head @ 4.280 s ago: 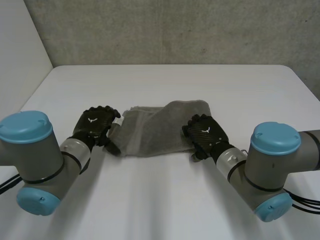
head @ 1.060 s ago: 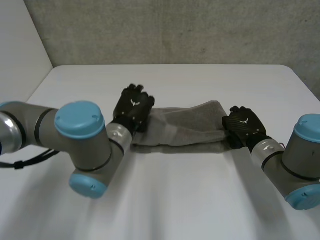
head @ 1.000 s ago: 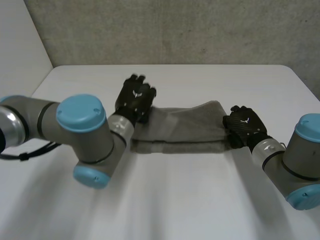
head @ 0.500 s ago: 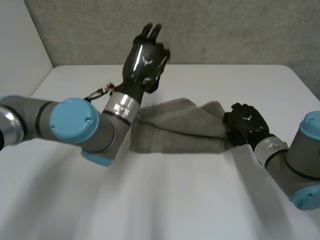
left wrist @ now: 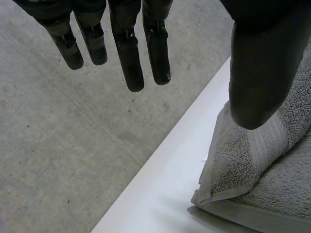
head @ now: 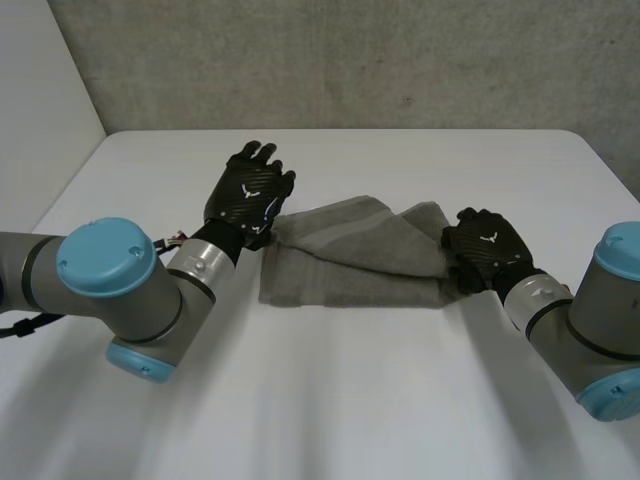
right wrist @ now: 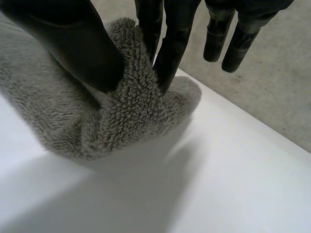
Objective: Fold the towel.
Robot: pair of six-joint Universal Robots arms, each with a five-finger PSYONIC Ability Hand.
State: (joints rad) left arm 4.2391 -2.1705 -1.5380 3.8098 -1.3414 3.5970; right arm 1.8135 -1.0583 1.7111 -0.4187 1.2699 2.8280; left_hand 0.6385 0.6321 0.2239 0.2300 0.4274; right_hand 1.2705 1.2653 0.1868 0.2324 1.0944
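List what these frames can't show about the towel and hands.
1. Head view: the right end of the grey terry towel, covered by the black right hand.
2. Head view: whether the black left hand touches the towel; its back hides the palm.
3. Left wrist view: most of the towel, cut off by the frame edge.

The left hand (head: 248,196) is lifted, its fingers straight and spread from the thumb. The right hand (head: 484,250) pinches the towel (head: 350,262) end between thumb and fingers.
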